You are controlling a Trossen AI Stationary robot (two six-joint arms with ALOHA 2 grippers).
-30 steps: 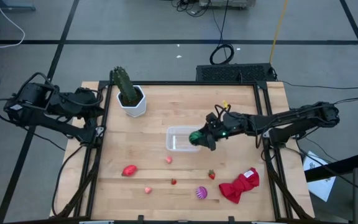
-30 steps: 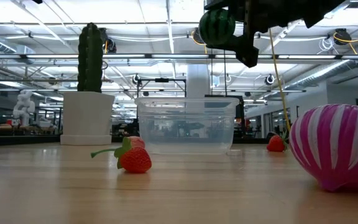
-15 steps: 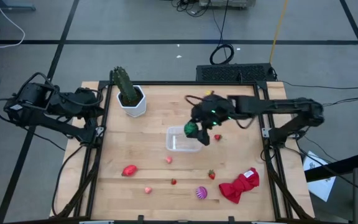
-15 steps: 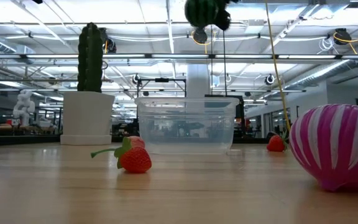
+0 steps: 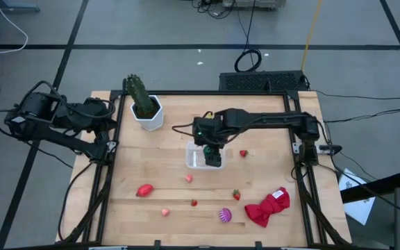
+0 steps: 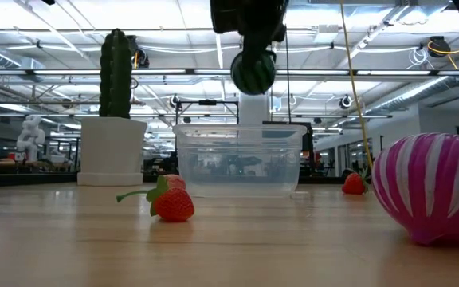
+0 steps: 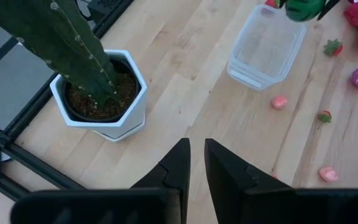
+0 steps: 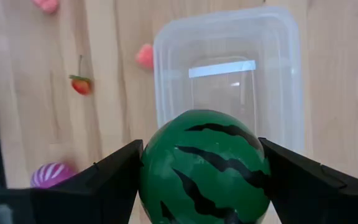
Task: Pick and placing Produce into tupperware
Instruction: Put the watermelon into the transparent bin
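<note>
Right tool [image 8: 202,180] with ball [image 8: 204,167] above tupperware [image 8: 229,68]

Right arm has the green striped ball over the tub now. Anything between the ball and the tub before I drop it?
Nothing visible. The right gripper holds the green striped ball above the open, empty tupperware.

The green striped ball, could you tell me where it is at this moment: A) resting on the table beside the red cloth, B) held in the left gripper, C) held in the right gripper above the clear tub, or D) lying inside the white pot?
C: the right gripper clamps the green striped ball above the clear tub, clear of its rim.
</note>
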